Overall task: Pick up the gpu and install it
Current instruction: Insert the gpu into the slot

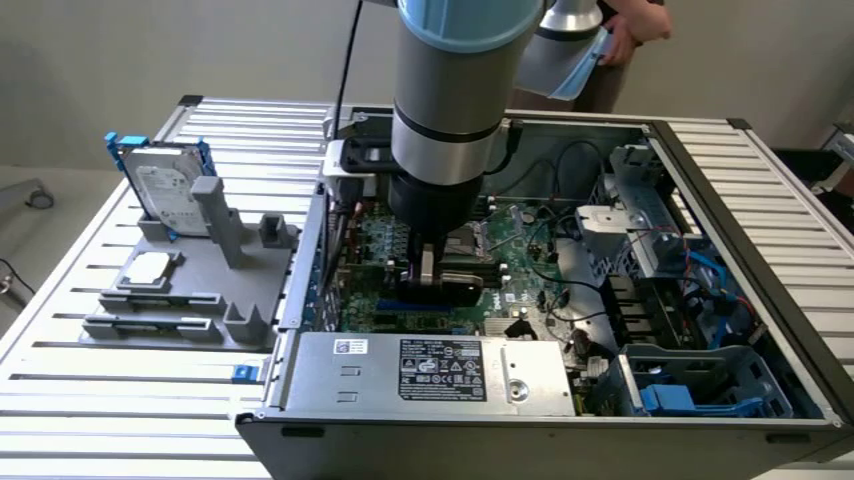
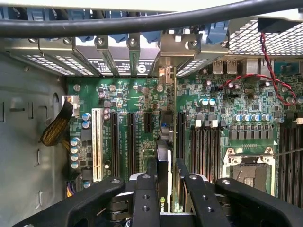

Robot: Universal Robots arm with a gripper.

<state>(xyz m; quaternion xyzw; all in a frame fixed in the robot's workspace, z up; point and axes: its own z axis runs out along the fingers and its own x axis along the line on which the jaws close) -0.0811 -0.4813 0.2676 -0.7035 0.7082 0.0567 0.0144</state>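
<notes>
Gripper (image 2: pixel 166 180) part-spread, pinching the gpu (image 2: pixel 163 158) by its flat faces. Card is upright, edge-on, inside the case (image 1: pixel 534 445), just over the motherboard (image 2: pixel 213 94) expansion slots. Can't tell if the card edge touches a slot. In the exterior view the arm (image 1: pixel 447 100) covers only a small part of the gpu (image 1: pixel 449 292). At the wrist, the fingers (image 2: pixel 144 198) hide the card's near end.
</notes>
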